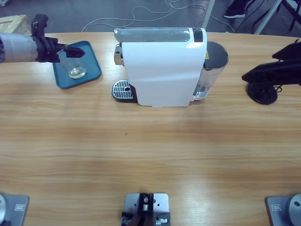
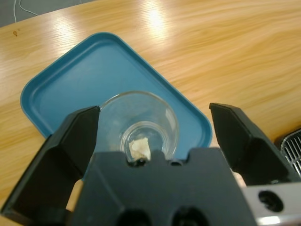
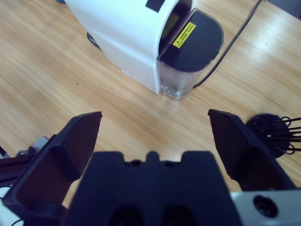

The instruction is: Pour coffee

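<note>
Nearest the left wrist camera, the left gripper (image 2: 153, 122) is standing with its jaws spread wide, one on either side of the small clear glass (image 2: 139, 125); neither jaw appears to be touching the glass wall. The glass is sitting upright near the middle of the blue tray (image 2: 101, 70). No brownish coffee is visible anywhere: only a small pale patch is showing at the bottom of the glass, and what it is cannot be told.

Likely risks from here: if the jaws are closing off-centre, one jaw may be pushing the glass sideways, tipping it or sliding it over the tray rim; a smooth glass wall may also be slipping out of a light grip during the carry to the drip grate (image 1: 122, 89).

In the high view, the left arm (image 1: 21, 47) is reaching in level from the left edge, its gripper over the tray. Farthest off, the right gripper (image 3: 153, 136) is hanging above the table with jaws spread and holding nothing, looking down toward the machine's water tank (image 3: 188, 61).
</note>
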Tool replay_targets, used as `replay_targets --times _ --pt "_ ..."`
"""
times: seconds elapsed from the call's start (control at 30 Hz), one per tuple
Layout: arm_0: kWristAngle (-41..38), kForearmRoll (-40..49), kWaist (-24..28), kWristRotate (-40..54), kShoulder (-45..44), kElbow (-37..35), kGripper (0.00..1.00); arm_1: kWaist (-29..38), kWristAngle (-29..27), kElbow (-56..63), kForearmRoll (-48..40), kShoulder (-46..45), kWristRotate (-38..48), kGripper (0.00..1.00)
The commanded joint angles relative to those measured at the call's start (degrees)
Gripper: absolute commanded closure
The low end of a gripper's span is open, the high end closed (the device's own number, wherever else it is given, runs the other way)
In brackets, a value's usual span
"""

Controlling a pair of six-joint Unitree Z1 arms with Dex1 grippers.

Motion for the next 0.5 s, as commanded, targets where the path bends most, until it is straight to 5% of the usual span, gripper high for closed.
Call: replay_targets --times 0.03,0.5 --pt "0.75 -0.37 -0.36 -0.16 2.50 2.23 0.023 0.53 -0.31 3.50 -1.10 -2.32 0.60 0.000" --pt "6.20 4.27 -2.21 -0.23 -15.01 6.80 0.023 0.56 0.51 4.68 -2.82 -2.69 0.91 0.000"
